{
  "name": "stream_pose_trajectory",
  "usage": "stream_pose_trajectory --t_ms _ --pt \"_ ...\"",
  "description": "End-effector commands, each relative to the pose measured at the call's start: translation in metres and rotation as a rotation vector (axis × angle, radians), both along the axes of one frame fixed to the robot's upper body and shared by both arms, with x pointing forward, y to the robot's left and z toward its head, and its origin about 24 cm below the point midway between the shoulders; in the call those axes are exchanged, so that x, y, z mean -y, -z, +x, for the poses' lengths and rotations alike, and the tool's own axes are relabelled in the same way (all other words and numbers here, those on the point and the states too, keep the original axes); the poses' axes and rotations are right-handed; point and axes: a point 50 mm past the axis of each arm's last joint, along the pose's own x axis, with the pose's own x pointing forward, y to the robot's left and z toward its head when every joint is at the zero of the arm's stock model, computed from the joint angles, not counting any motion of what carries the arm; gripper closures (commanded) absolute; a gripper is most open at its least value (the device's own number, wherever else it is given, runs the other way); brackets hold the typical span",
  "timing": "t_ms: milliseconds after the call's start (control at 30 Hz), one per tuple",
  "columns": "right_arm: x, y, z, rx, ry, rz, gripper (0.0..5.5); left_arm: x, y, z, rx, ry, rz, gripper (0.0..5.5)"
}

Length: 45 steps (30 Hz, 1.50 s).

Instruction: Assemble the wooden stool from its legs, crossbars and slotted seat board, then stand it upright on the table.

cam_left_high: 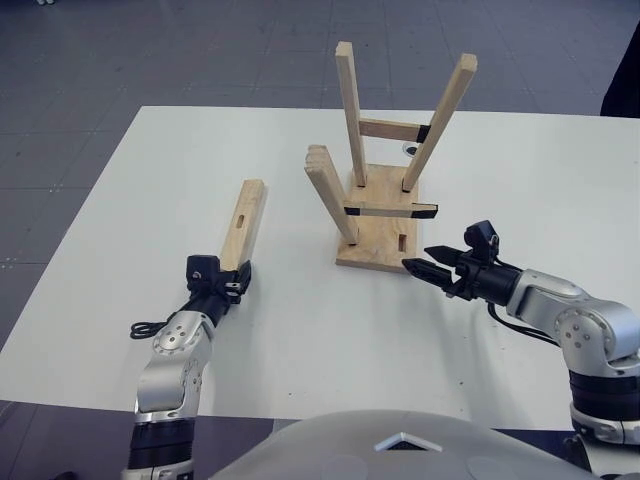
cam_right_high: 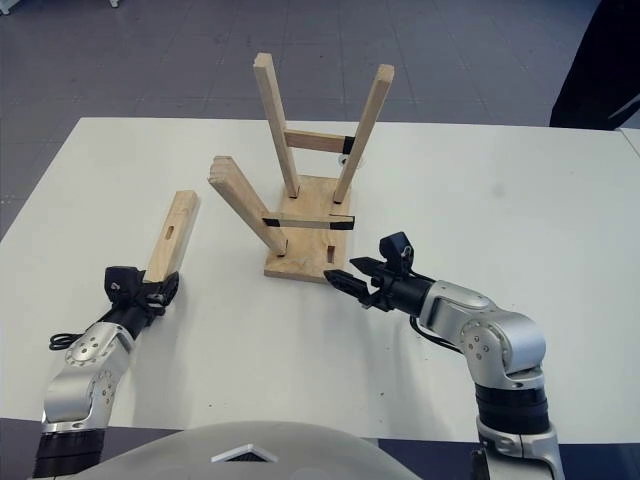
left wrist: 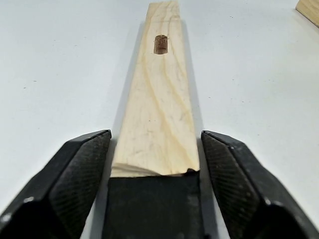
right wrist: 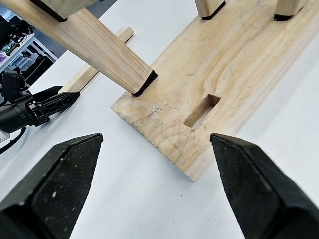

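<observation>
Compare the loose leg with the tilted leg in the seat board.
The loose leg lies flat on the table; the tilted leg stands slanted in the seat board. The loose leg's slot is empty; the tilted leg holds a crossbar. The left gripper flanks the loose leg, fingers open; nothing grips the tilted leg. Both are pale wood.
</observation>
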Motion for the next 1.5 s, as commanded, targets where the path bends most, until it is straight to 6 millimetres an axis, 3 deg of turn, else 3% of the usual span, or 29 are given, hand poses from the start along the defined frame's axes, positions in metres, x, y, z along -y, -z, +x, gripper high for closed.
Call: stream_pose_trajectory --t_ms 33,200,400,467,533,667,733,833,933,1000,1133,1233,1500 --pt "-0.001 -0.004 0.006 0.023 0.007 -0.014 1.51 0.000 -0.002 0.008 -0.002 0.019 0.018 2.75" --pt "0.003 -0.007 0.009 0.035 0.033 -0.004 1.51 -0.006 -0.028 0.023 0.155 -0.032 0.052 3.45" --pt "0.009 -0.012 0.012 0.037 0.047 0.020 1.51 -0.025 -0.072 0.041 0.350 -0.085 0.140 3.45" --pt "0.014 -0.015 0.013 0.037 0.067 0.045 1.51 -0.028 -0.097 0.049 0.455 -0.104 0.099 3.45" --pt "0.025 -0.023 0.013 0.039 0.080 0.088 1.51 -0.029 -0.135 0.060 0.602 -0.100 -0.022 3.45" --pt "0.048 -0.050 0.008 0.079 0.046 0.199 1.51 0.001 -0.201 0.062 0.759 0.255 -0.399 3.45" --pt "0.052 -0.065 0.006 0.111 0.013 0.265 1.51 0.021 -0.219 0.054 0.747 0.447 -0.515 3.45" --pt "0.056 -0.108 0.009 0.254 -0.028 0.473 1.51 0.054 -0.245 0.042 0.706 0.729 -0.631 3.45" --pt "0.048 -0.145 0.018 0.344 -0.050 0.694 1.51 0.078 -0.255 0.037 0.647 0.891 -0.684 3.45" --pt "0.027 -0.155 0.022 0.326 -0.112 0.761 1.33 0.089 -0.257 0.040 0.621 0.945 -0.736 3.45" --pt "-0.011 -0.160 0.027 0.276 -0.209 0.828 0.63 0.113 -0.257 0.045 0.574 1.034 -0.857 3.45" --pt "-0.028 -0.164 0.029 0.272 -0.241 0.893 0.44 0.123 -0.252 0.047 0.547 1.020 -0.947 3.45" --pt "-0.043 -0.185 0.027 0.312 -0.390 1.076 0.44 0.128 -0.234 0.043 0.435 0.994 -1.079 3.45"
